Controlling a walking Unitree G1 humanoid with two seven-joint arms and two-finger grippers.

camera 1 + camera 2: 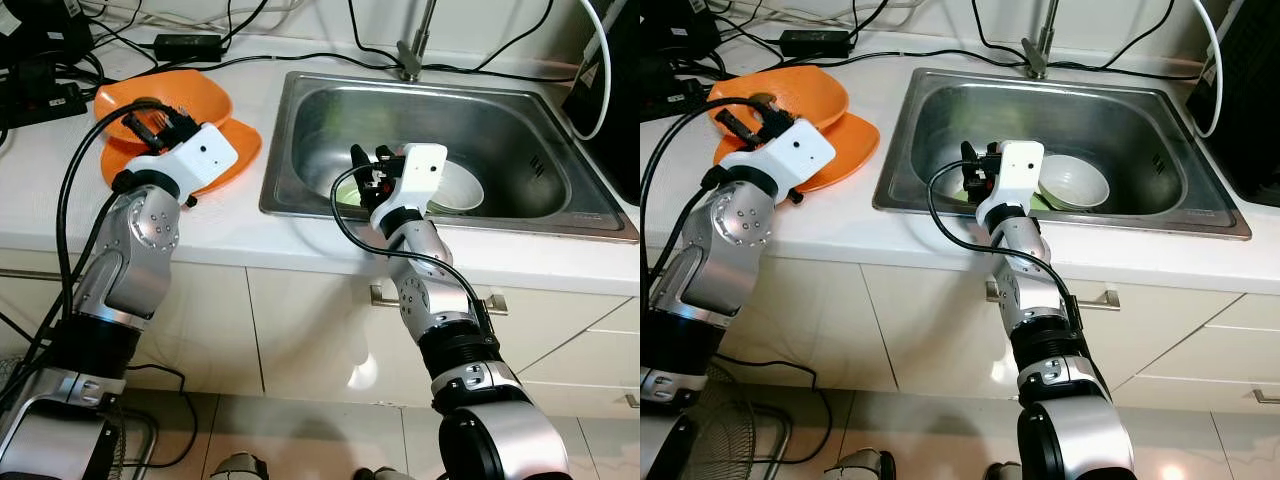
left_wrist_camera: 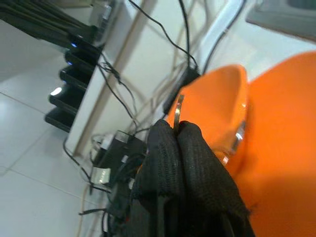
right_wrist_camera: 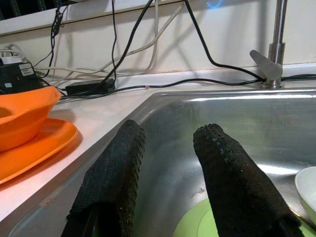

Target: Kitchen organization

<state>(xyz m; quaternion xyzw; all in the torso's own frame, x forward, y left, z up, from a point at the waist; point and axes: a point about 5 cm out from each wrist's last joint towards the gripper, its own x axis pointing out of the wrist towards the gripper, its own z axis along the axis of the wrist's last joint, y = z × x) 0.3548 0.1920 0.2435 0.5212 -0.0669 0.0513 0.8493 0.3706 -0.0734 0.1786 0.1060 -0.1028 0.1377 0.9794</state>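
Observation:
An orange bowl [image 1: 165,100] sits on an orange plate [image 1: 235,150] on the white counter, left of the sink [image 1: 500,120]. My left gripper [image 1: 150,128] hovers over the bowl's near rim, shut on a thin metal utensil [image 2: 178,111] whose end sticks out past the fingertips. Inside the sink lie a green plate [image 1: 348,192] and a white bowl [image 1: 455,185]. My right gripper [image 1: 368,165] is above the sink over the green plate [image 3: 195,224], open, with nothing between its fingers [image 3: 113,173].
A faucet [image 1: 412,50] stands behind the sink. A black power adapter [image 1: 187,45], a power strip [image 1: 40,100] and several cables crowd the back left of the counter. A black appliance [image 1: 615,100] stands right of the sink. Cabinet fronts lie below the counter.

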